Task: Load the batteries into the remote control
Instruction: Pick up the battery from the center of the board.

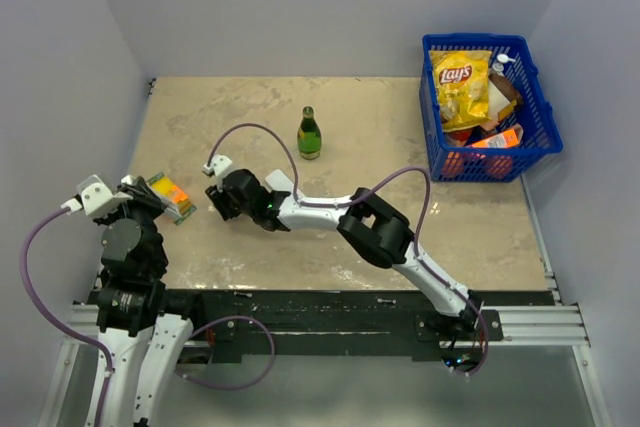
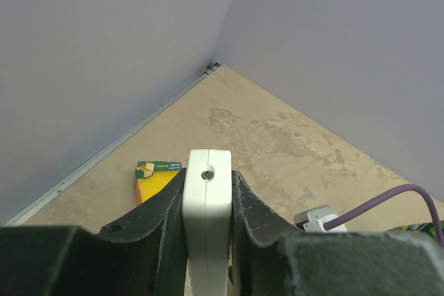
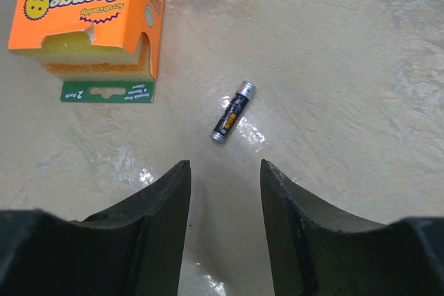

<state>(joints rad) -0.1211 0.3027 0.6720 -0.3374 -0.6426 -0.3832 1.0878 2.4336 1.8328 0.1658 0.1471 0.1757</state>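
Note:
My left gripper [image 2: 208, 175] is shut on the white remote control [image 2: 206, 199], which stands on edge between the jaws with its end and small round window facing forward. In the top view the left gripper [image 1: 140, 190] is at the table's left side. My right gripper [image 3: 222, 166] is open and empty, low over the table. One battery [image 3: 233, 111], dark with an orange band and silver ends, lies on the table just ahead of its fingertips. In the top view the right gripper [image 1: 216, 204] reaches across to the left. The second battery is out of view.
An orange Sponge Daddy pack [image 3: 90, 12] lies left of the battery, also in the top view [image 1: 170, 197] and the left wrist view [image 2: 154, 175]. A green bottle [image 1: 310, 135] stands mid-table. A blue basket [image 1: 541, 107] of snacks sits back right. Walls close in left and behind.

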